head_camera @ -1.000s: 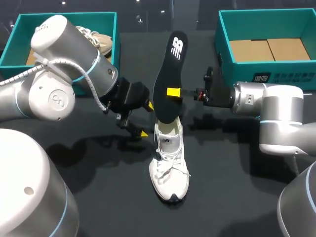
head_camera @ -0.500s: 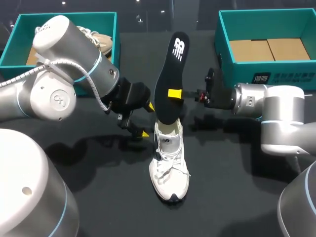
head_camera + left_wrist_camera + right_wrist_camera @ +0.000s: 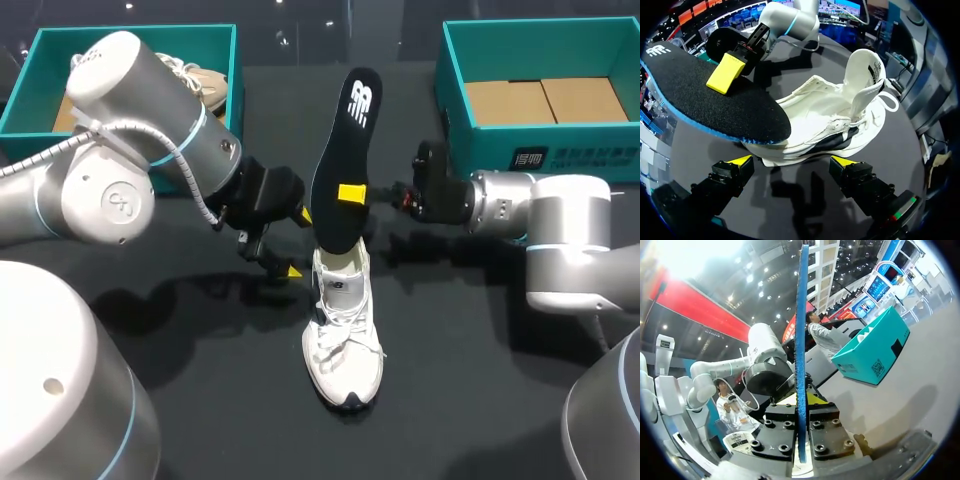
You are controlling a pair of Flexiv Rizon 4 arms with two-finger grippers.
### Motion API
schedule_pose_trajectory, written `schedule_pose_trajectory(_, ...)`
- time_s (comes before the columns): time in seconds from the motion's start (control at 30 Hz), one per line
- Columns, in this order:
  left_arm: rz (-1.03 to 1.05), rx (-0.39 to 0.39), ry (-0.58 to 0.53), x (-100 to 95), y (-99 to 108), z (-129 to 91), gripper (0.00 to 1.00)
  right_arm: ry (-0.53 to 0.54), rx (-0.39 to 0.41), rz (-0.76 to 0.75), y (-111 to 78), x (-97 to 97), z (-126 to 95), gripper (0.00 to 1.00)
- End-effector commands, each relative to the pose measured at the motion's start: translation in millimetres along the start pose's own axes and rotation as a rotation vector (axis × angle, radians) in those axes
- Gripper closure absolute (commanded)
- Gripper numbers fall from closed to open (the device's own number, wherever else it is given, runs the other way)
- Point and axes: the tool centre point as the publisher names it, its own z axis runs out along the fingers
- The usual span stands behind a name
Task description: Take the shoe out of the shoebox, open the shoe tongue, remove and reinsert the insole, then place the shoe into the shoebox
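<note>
A white shoe (image 3: pixel 343 330) stands on the black table, toe toward the front edge, with its tongue (image 3: pixel 866 75) pulled up. A black insole (image 3: pixel 345 160) with a blue rim is held upright above the shoe's heel opening. My right gripper (image 3: pixel 351 193) is shut on its middle. In the right wrist view the insole (image 3: pixel 801 340) shows edge-on, clamped between the fingers of the right gripper (image 3: pixel 801 432). My left gripper (image 3: pixel 296 242) stands open just left of the shoe's heel. In the left wrist view the shoe (image 3: pixel 840 115) lies ahead of the left gripper (image 3: pixel 792 162), apart from both tips.
A teal shoebox (image 3: pixel 130 32) at the back left holds a beige shoe (image 3: pixel 195 85). A second teal shoebox (image 3: pixel 560 140) at the back right has brown cardboard inside. Bare black table lies in front of and beside the white shoe.
My right wrist has turned slightly, and the insole has shifted a little with it. The left arm and the shoe have stayed put.
</note>
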Motion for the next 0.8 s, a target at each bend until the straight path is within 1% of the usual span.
schedule_pose_trajectory(0.03, 0.001, -0.001, 0.0, 0.5, 0.3, -0.4, 0.0, 0.001, 0.01, -0.008, -2.6, -0.3, 0.1, 1.0)
schedule_pose_trajectory(0.4, 0.001, -0.001, 0.0, 0.5, 0.3, -0.4, 0.0, -0.002, 0.055, -0.037, -12.6, 4.4, -3.6, 1.0)
schedule_pose_trajectory(0.8, 0.001, -0.001, 0.0, 0.5, 0.3, -0.4, 0.0, -0.017, 0.098, -0.014, -34.5, 8.3, -2.1, 1.0)
